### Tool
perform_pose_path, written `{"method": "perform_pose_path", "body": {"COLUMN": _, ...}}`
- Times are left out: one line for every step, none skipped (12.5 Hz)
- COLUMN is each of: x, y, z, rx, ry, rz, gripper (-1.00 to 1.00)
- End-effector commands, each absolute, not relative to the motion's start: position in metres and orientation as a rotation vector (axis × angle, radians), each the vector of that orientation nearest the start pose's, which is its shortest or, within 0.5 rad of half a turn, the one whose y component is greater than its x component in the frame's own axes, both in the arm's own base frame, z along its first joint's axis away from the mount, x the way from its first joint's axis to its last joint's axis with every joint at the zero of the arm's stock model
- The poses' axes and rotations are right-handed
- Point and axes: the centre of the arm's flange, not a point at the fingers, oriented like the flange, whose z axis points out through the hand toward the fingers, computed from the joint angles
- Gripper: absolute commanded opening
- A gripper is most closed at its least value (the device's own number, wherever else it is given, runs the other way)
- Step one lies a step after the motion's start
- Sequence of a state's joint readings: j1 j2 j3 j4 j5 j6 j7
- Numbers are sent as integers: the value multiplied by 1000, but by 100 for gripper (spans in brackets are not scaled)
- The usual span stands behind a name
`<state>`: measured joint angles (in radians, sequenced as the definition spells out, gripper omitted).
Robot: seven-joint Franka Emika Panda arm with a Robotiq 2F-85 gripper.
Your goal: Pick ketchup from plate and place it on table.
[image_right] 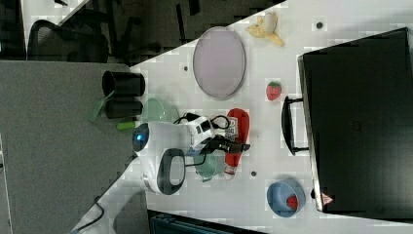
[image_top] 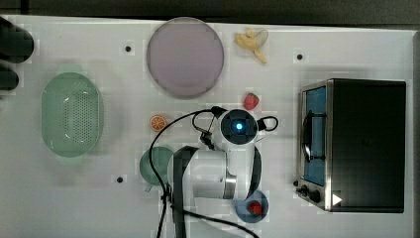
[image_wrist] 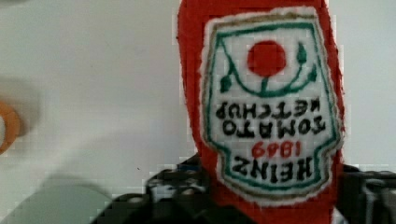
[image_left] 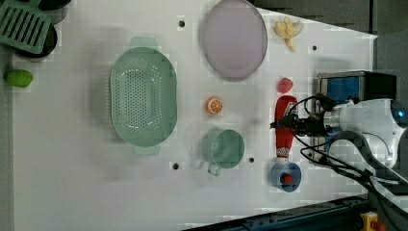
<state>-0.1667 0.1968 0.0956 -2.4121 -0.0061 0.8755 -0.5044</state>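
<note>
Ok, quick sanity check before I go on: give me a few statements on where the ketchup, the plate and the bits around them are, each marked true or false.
1. The ketchup is on the plate. False: the plate is bare and the ketchup lies on the table.
2. In the left view the ketchup lies between the loose strawberry and the blue bowl. True.
3. The orange slice is inside the green colander. False: the orange slice lies on the table, apart from the colander, near the green cup.
4. The gripper is over the ketchup. True.
5. The blue bowl holds a small red item. True.
</note>
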Motion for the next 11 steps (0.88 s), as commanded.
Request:
{"method": "perform_pose_path", "body": {"x": 495, "y": -31, "z": 210, "rx": -3088, "ry": 509, "rz": 149, "gripper": 93}}
{"method": "perform_pose_path", "body": {"x": 498, "y": -32, "z": 213, "rx": -3088, "ry": 511, "rz": 125, "gripper": 100}}
{"method": "perform_pose_path", "body": {"x": 502, "y": -32, "z": 223, "rx": -3088, "ry": 510, "rz": 97, "gripper": 100}}
{"method": "perform_pose_path", "body": {"x": 508, "y": -31, "z": 240, "rx": -3086, "ry": 516, "rz": 53, "gripper": 100}}
{"method": "perform_pose_path", "body": {"x": 515, "y": -32, "z": 264, "rx": -3081, "ry": 548, "rz": 6, "gripper": 100}}
{"method": "perform_pose_path", "body": {"x": 520, "y": -33, "z": 293, "rx": -3074, "ry": 599, "rz": -29, "gripper": 100}}
{"method": "perform_pose_path", "body": {"x": 524, "y": -33, "z": 325, "rx": -3060, "ry": 675, "rz": -57, "gripper": 100}}
{"method": "perform_pose_path", "body": {"x": 528, "y": -34, "z": 361, "rx": -3031, "ry": 787, "rz": -92, "gripper": 100}}
{"method": "perform_pose_path", "body": {"x": 531, "y": -33, "z": 397, "rx": -2995, "ry": 903, "rz": -123, "gripper": 100}}
{"method": "perform_pose_path", "body": {"x": 533, "y": -33, "z": 432, "rx": -2959, "ry": 1004, "rz": -147, "gripper": 100}}
{"method": "perform_pose_path", "body": {"x": 532, "y": -33, "z": 463, "rx": -2922, "ry": 1102, "rz": -157, "gripper": 100}}
